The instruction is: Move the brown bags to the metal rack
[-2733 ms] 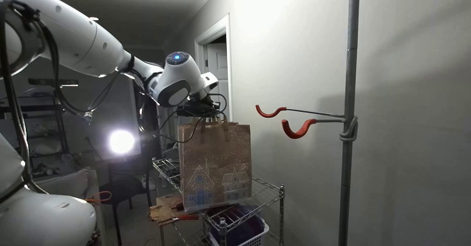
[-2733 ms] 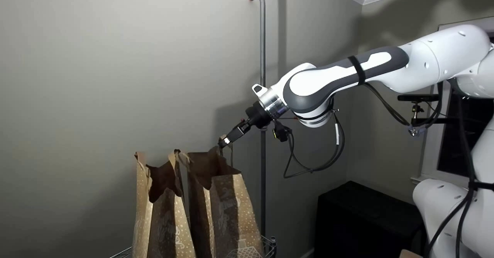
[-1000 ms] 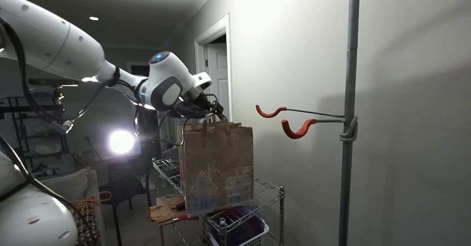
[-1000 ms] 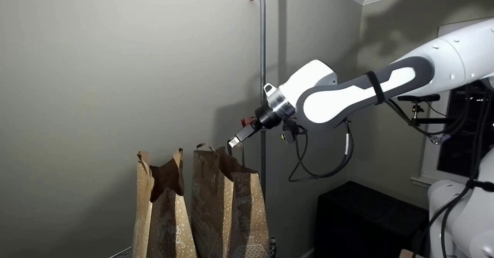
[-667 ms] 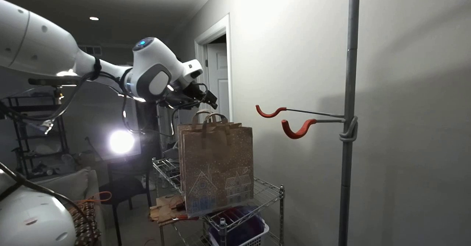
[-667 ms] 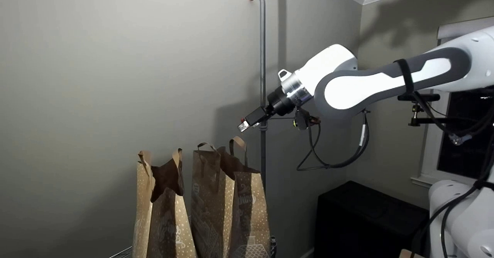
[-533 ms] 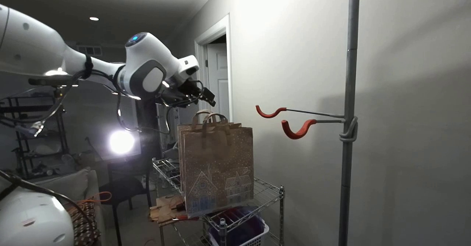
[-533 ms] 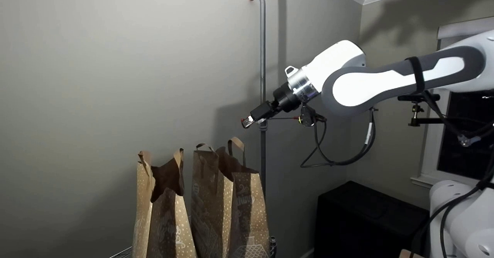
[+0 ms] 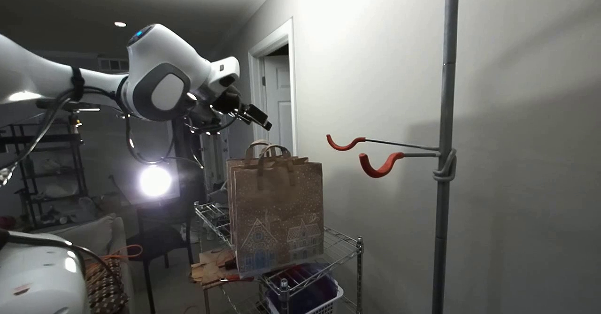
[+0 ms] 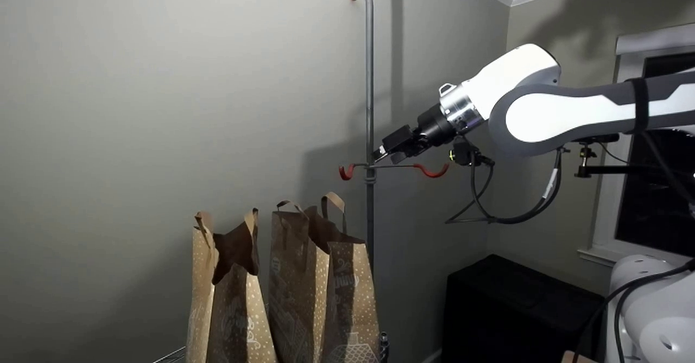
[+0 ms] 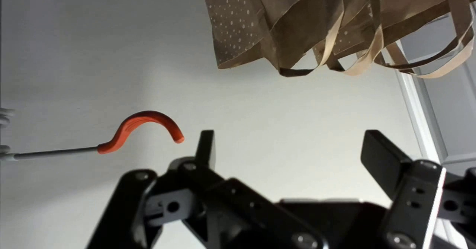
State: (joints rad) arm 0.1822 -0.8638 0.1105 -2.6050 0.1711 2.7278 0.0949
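Behind everything, a glaring round white light [image 9: 155,180] shines at left and a pale grey wall [image 9: 375,70] runs off right. My jaws stand wide apart with nothing between them. Two tall, rectangular brown kraft paper bags [image 9: 281,210] are my charge, long axes near upright: in an exterior view the left bag [image 10: 233,309] lies between 7 and 8 o'clock from my jaws, the right bag [image 10: 326,292] nearer 7. Their flat paper loop handles [image 11: 373,53] are nearest me; in the wrist view, which shows things upside down, they spread from 12 to 2 o'clock, not touching me. Left to right in an exterior view come brown cardboard pieces [image 9: 209,267], then the silvery wire-grid metal rack [image 9: 338,250], the right bag on its upper shelf with a lower corner seemingly jutting past the edge; the left bag's base is hidden. Under that sits a white plastic basket [image 9: 331,300], and further right curved red hooks [image 9: 378,170] on a vertical grey metal pole [image 9: 447,126]. I judge the placing all but done, so backing clear of the loops seems called for; drifting to 9 o'clock in the wrist view, I could meet a hook.
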